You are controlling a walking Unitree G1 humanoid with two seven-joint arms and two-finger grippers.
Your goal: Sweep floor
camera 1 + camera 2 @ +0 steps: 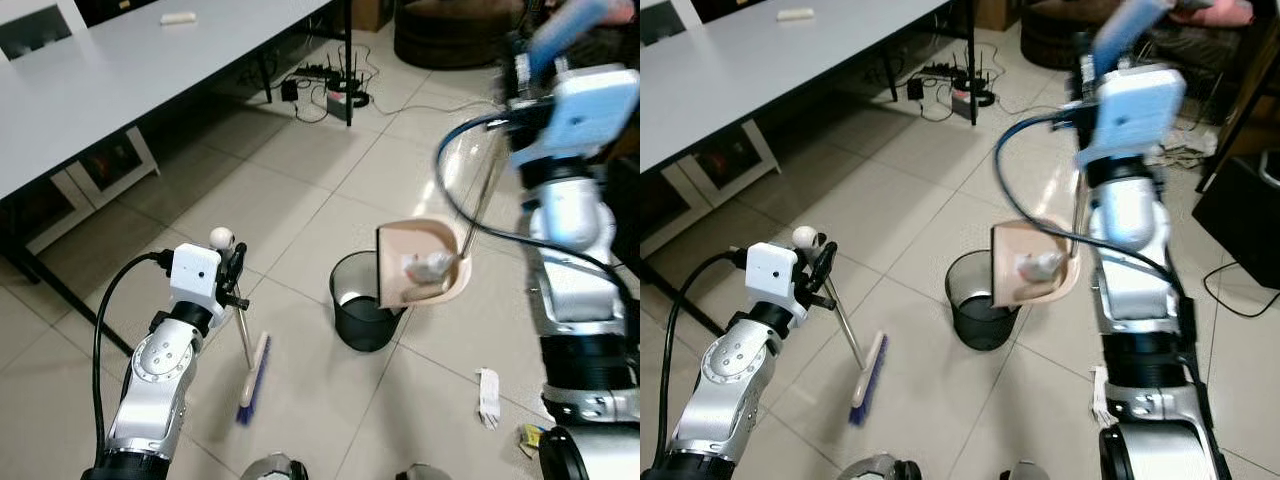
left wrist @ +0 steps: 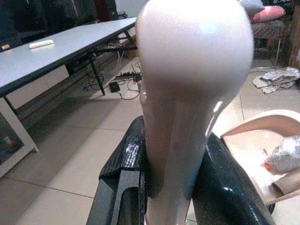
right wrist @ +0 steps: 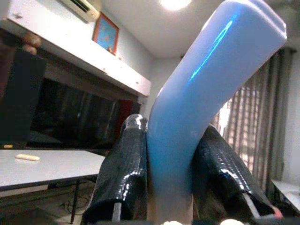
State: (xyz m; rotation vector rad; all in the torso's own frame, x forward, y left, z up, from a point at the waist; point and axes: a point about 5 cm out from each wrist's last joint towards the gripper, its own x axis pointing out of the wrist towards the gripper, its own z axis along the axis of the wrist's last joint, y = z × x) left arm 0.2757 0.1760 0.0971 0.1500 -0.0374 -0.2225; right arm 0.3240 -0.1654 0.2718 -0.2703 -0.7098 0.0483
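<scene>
My left gripper is shut on the top of the broom handle, which ends in a white knob. The broom's blue and white head rests on the tiled floor in front of me. My right gripper is raised high and is shut on the light blue grip of a long-handled dustpan. The beige dustpan hangs tilted over a black bin. Crumpled litter lies in the pan.
A white scrap and a yellowish wrapper lie on the floor at the right. A grey table stands at the left and back. Cables and a power strip lie beyond it. A dark round seat stands at the back.
</scene>
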